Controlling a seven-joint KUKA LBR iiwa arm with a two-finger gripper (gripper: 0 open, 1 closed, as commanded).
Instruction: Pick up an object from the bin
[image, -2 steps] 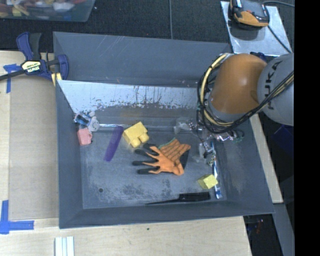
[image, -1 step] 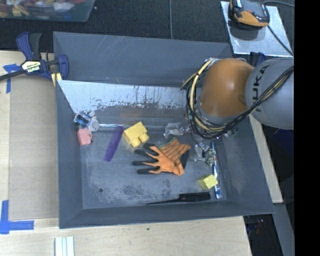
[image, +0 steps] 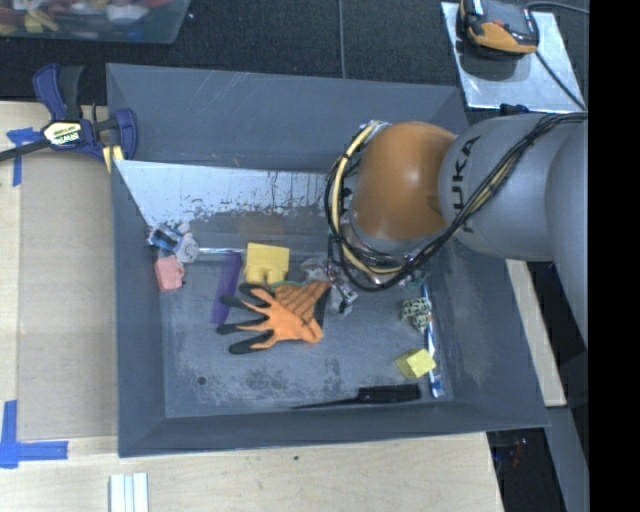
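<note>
My gripper (image: 338, 286) hangs low in the middle of the bin, mostly hidden under the arm's orange cover. It is right at the cuff end of an orange work glove (image: 287, 311) with black fingertips, which lies flat and points left. Whether it touches the glove is hidden. A yellow block (image: 266, 262) sits just behind the glove, to the gripper's left. Left of the glove, a purple marker (image: 228, 290) lies partly under its black fingertips.
A pink piece (image: 169, 275) and a small blue-and-white object (image: 168, 238) lie at the bin's left. To the right are a patterned small item (image: 414, 311), a blue pen (image: 430, 340) and a yellow piece (image: 417, 363). A black stick (image: 375, 396) lies along the front wall.
</note>
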